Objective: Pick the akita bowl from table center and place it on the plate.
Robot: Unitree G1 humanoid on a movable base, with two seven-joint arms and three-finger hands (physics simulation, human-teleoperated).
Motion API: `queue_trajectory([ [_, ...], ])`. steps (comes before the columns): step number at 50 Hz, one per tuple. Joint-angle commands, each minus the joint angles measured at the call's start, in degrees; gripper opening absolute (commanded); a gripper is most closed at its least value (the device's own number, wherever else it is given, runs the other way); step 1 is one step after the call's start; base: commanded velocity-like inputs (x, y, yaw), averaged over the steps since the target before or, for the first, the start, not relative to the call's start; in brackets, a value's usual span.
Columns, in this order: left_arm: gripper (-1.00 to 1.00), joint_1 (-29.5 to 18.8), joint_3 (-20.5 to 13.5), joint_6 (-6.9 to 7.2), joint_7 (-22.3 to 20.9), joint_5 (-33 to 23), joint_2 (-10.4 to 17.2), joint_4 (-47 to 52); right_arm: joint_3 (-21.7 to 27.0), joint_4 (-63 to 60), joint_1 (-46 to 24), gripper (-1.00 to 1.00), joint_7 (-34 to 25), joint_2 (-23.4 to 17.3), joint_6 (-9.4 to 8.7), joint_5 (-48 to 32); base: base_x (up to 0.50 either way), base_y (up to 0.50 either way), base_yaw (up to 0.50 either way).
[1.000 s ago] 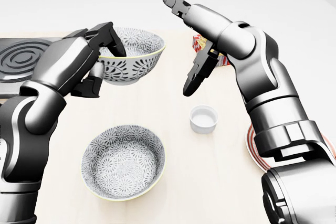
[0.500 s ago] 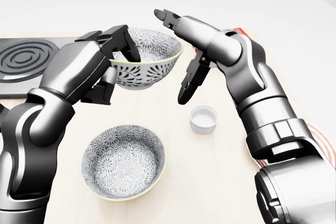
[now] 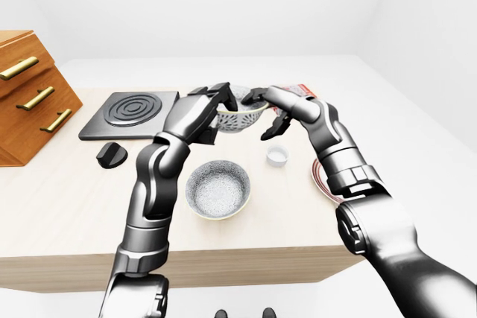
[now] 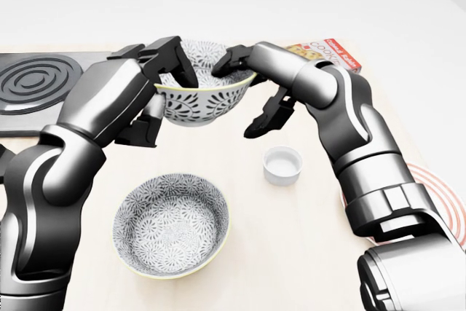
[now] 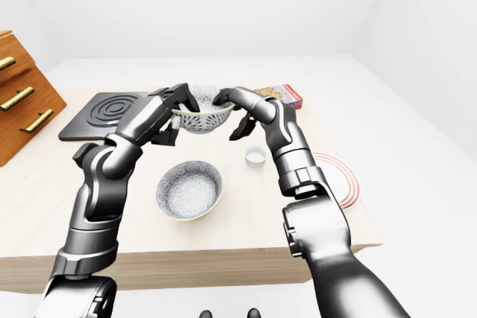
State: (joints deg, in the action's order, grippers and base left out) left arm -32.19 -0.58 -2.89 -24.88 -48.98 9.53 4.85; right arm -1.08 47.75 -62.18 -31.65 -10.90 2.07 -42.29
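Observation:
The akita bowl (image 4: 200,96), white with a dark flower pattern and a yellowish rim, hangs above the table at the head view's upper middle. My left hand (image 4: 156,89) is shut on its left rim, fingers inside and thumb outside. My right hand (image 4: 247,91) is open at the bowl's right side: one finger (image 4: 227,60) lies over the rim, while the others (image 4: 266,116) spread below, apart from the bowl. The plate (image 5: 344,180), white with red rings, lies at the table's right edge, partly hidden behind my right forearm in the head view.
A second patterned bowl (image 4: 171,225) sits on the table below the held one. A small white cup (image 4: 282,164) stands to its right. A cookie box (image 4: 329,50) lies beyond my right arm. A black hob plate (image 3: 134,112), a black knob (image 3: 112,154) and a wooden drawer cabinet (image 3: 33,91) are on the left.
My left hand carried the bowl to the right and a little down in the head view. My right hand came down from above, and one finger now lies over the bowl's right rim.

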Motion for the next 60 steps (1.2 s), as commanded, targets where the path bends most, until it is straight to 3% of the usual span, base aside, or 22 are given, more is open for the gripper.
queue_trajectory([
  [1, -1.0, 0.3, 0.3, -1.57, 1.6, -2.4, -0.8, -0.4, 0.0, 2.0, -1.0, -0.26, 0.5, 0.5, 1.2, -0.4, 0.0, 0.0, 0.0],
  [2, -1.0, 0.5, 0.5, -1.62, 1.7, -2.4, -1.0, -0.5, 0.0, 2.7, -1.5, -0.92, 0.6, 0.5, 1.53, -0.3, 0.0, 0.0, 0.0],
  [3, -1.0, 0.5, 0.5, -1.72, 1.7, -2.4, -1.1, -0.6, 0.0, 3.2, -1.8, -1.0, 0.8, 0.5, 1.71, -0.2, 0.0, 0.0, 0.0],
  [12, -1.0, 1.1, 1.0, -2.11, 1.2, -2.2, -1.9, 0.0, 0.0, 6.4, -3.7, -1.0, 1.9, 0.3, 2.86, 0.1, 0.0, 0.0, 0.0],
  [25, -1.0, 1.6, 0.8, -2.11, 1.2, -2.1, -1.9, 0.3, 0.1, 6.5, -3.9, -1.0, 3.2, 0.1, 2.93, 0.5, 0.0, 0.0, 0.0],
  [26, -0.82, 1.6, 0.8, -2.11, 1.2, -2.2, -1.9, 0.4, 0.1, 6.3, -3.6, -1.0, 3.3, 0.0, 2.93, 0.5, 0.0, 0.0, 0.0],
  [27, -0.44, 1.5, 0.7, -2.11, 1.2, -2.2, -1.8, 0.2, 0.1, 6.3, -3.6, -1.0, 3.3, -0.1, 2.93, 0.4, 0.0, 0.0, 0.0],
  [28, 0.14, 1.3, 0.5, -2.11, 1.3, -2.1, -1.7, 0.1, 0.1, 6.2, -3.7, -1.0, 3.3, -0.1, 2.93, 0.5, 0.0, 0.0, 0.0],
  [29, 1.0, 0.9, 0.4, -2.01, 1.3, -2.0, -1.6, -0.1, 0.2, 6.0, -3.7, -1.0, 3.1, -0.2, 2.93, 0.5, 0.0, 0.0, 0.0],
  [32, 1.0, 0.2, 0.2, -1.56, 1.3, -1.7, -1.4, -0.7, 0.3, 5.3, -3.5, -1.0, 2.8, -0.4, 2.93, 0.7, 0.0, 0.0, 0.0],
  [39, 1.0, 0.1, -0.1, 1.39, -0.2, 0.5, -2.3, 1.2, 0.5, 0.7, -0.8, -1.0, 1.3, -0.8, 1.9, 0.9, 0.0, 0.0, 0.0],
  [43, 1.0, -0.4, -0.5, 0.92, 1.6, 3.1, -1.9, 1.3, 0.7, -1.0, 0.2, -1.0, 0.7, -0.9, 1.3, 1.1, 0.0, 0.0, 0.0],
  [45, 1.0, -0.3, -1.6, 3.41, 1.6, 6.6, -2.9, 3.3, 1.0, 1.4, -1.1, -1.0, 1.7, -1.1, 1.74, 1.4, 0.0, 0.0, 0.0],
  [46, 1.0, -0.8, -2.4, 5.33, 1.8, 8.7, -3.1, 3.5, 1.0, 2.1, -1.4, -1.0, 2.1, -1.2, 2.0, 1.5, 0.0, 0.0, 0.0],
  [49, 1.0, -2.8, -5.4, 7.13, 7.7, 13.5, -1.4, 1.7, 1.1, 3.6, -1.7, -1.0, 3.0, -1.6, 2.44, 2.0, 0.0, 0.0, 0.0],
  [50, 1.0, -4.2, -8.6, 7.89, 10.7, 18.3, -1.6, 0.3, 1.2, 3.3, -1.3, -1.0, 3.0, -1.9, 2.51, 2.1, 0.0, 0.0, 0.0],
  [51, 1.0, -4.2, -7.7, 7.89, 11.8, 19.7, -0.5, 0.3, 1.2, 3.2, -1.2, -1.0, 3.0, -2.0, 2.47, 2.2, 0.0, 0.0, 0.0],
  [56, 1.0, -7.7, -10.1, 7.89, 16.6, 32.8, 4.3, -14.3, 2.0, 0.3, -0.4, -1.0, 1.5, -3.5, 1.07, 3.1, 0.0, 0.0, 0.0],
  [60, 1.0, -7.6, -8.9, 7.89, 18.7, 36.0, 6.4, -17.6, 2.5, -4.0, 1.4, -1.0, 0.2, -4.9, -0.44, 3.4, 0.0, 0.0, 0.0],
])
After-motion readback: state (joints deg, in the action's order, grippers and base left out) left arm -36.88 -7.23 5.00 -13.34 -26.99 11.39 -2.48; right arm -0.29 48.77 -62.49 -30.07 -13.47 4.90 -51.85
